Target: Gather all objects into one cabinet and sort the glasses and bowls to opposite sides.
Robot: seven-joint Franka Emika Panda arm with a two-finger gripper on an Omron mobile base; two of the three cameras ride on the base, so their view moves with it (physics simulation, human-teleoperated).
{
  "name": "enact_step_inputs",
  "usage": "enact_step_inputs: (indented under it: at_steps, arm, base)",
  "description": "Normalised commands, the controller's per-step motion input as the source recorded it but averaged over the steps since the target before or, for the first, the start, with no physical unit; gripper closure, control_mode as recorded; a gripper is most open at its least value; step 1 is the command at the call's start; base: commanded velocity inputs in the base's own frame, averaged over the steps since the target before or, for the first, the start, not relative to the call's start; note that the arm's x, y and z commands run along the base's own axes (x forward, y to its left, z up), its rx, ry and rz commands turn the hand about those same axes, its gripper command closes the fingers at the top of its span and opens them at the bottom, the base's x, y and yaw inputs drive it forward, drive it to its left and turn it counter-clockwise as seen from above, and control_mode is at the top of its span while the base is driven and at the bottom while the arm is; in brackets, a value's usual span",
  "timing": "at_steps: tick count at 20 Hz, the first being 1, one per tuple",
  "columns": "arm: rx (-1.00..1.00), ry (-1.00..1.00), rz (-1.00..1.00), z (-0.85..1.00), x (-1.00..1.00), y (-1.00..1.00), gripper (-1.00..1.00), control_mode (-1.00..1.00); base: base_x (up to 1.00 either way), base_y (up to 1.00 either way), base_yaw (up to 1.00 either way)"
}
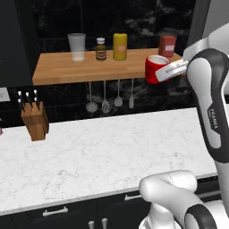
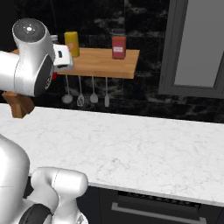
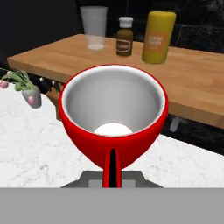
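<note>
Clearly, the glossy red mug with a white inside (image 1: pixel 155 68) was held up in the air by its handle, beside the front right part of the light brown wooden plank shelf (image 1: pixel 67 69). The white two-finger gripper (image 1: pixel 166 72) was clamped shut on that handle. In the hand view the red mug (image 3: pixel 113 118) faced the camera with its mouth open toward it, its thin handle running down to the bottom of the picture.

On the wooden shelf stood a clear tumbler (image 1: pixel 77 46), a small brown bottle with a white cap (image 1: pixel 101 49), a yellow cylinder canister (image 1: pixel 119 46) and a red box (image 1: pixel 167 45), set in a row from left to right in the left base view. Four metal utensils (image 1: pixel 105 99) hung under the shelf's front edge. A wooden knife block (image 1: pixel 35 118) stood at the left on the white marble counter (image 1: pixel 125 147). A small white vase with pink flowers (image 3: pixel 29 94) showed at the left of the hand view.
</note>
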Motion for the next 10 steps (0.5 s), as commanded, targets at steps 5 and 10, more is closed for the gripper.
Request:
enact_step_inputs:
  at_steps: [5, 10]
  arm:
    - [0.00, 0.00, 0.01, 0.00, -0.56, 0.00, 1.00, -1.00]
    - [0.00, 0.03, 0.02, 0.00, -0.11, 0.00, 1.00, -1.00]
  base:
    - [0.00, 0.00, 0.00]
    - [0.00, 0.00, 0.00]
